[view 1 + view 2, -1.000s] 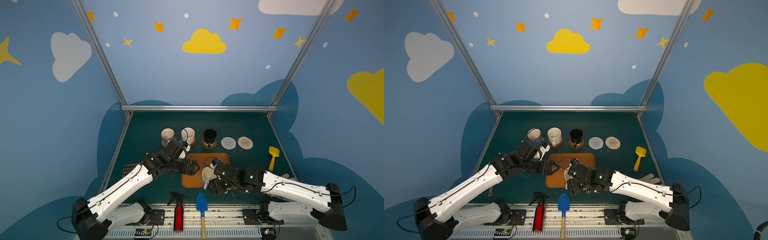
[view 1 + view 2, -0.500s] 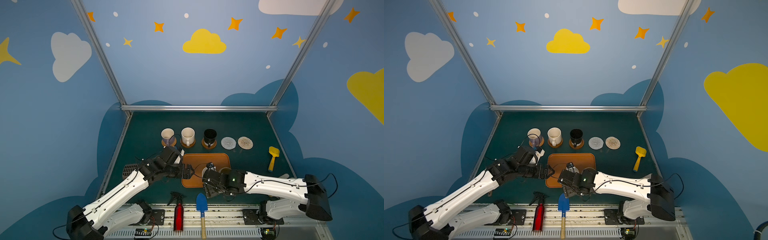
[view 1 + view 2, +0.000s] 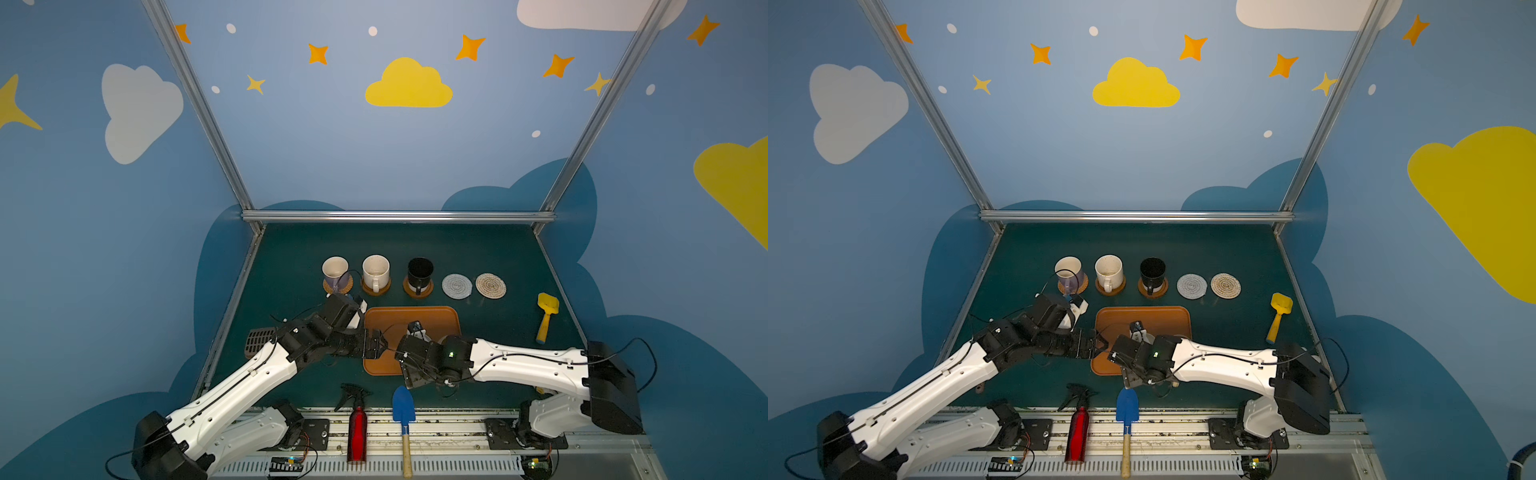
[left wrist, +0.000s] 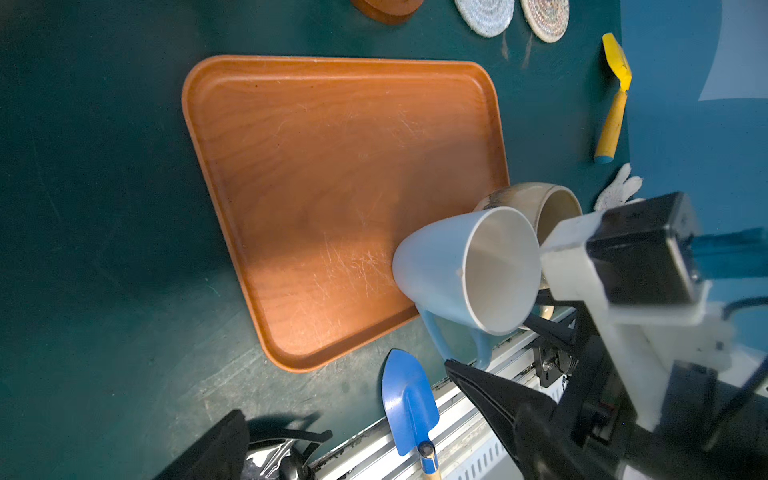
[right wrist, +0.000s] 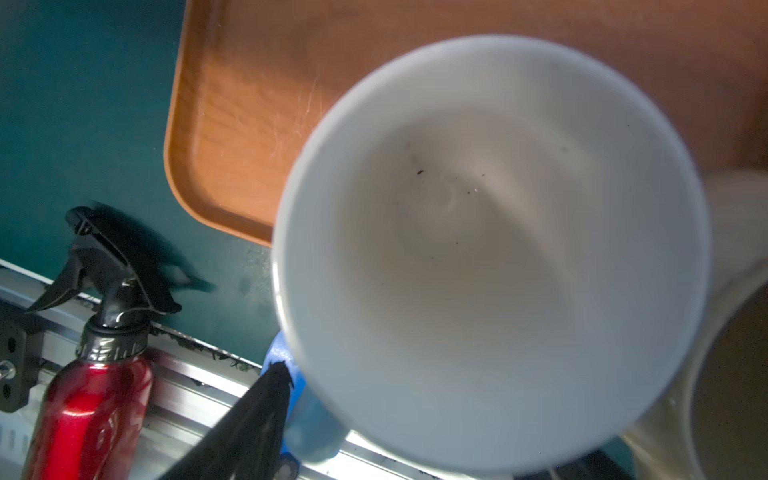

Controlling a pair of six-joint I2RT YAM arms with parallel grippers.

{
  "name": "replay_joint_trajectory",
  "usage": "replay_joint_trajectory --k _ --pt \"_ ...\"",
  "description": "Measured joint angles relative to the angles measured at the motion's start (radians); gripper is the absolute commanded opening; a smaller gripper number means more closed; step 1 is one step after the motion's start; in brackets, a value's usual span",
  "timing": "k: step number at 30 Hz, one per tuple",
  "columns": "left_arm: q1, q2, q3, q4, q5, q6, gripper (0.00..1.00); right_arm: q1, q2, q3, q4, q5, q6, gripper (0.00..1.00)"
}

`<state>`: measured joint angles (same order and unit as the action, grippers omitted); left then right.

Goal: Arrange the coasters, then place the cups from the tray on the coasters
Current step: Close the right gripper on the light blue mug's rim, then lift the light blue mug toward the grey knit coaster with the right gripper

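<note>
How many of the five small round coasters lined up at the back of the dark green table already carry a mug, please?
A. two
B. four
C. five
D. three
D: the lilac mug, the cream-white mug and the black mug each stand on a coaster, while the grey-white coiled rope coaster and the beige coiled rope coaster lie bare.
</note>
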<state>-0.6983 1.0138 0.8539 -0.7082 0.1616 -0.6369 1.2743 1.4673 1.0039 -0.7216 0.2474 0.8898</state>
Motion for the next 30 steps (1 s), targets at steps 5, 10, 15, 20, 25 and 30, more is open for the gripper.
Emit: replay_joint_trajectory --k 5,10,15,20,25,30 --pt "0.000 0.013 0.000 0.017 0.006 0.000 1.00 -0.014 0.000 0.000 0.004 0.007 0.011 0.66" --pt "0.000 0.021 -0.005 0.032 0.008 -0.002 1.00 -0.021 0.000 -0.007 0.010 0.006 0.014 0.55" --pt "0.000 0.021 -0.016 0.039 0.012 -0.010 1.00 -0.021 0.000 -0.017 0.017 0.006 0.005 0.43" --pt "0.000 0.020 -0.022 0.058 0.023 -0.019 1.00 -0.021 0.000 -0.024 0.025 0.006 -0.008 0.36" --pt "0.000 0.020 -0.026 0.083 0.030 -0.022 1.00 -0.022 0.002 -0.038 0.043 0.005 -0.028 0.29" --pt "0.000 0.020 -0.026 0.090 0.034 -0.023 1.00 -0.022 0.010 -0.038 0.045 0.009 -0.040 0.21"
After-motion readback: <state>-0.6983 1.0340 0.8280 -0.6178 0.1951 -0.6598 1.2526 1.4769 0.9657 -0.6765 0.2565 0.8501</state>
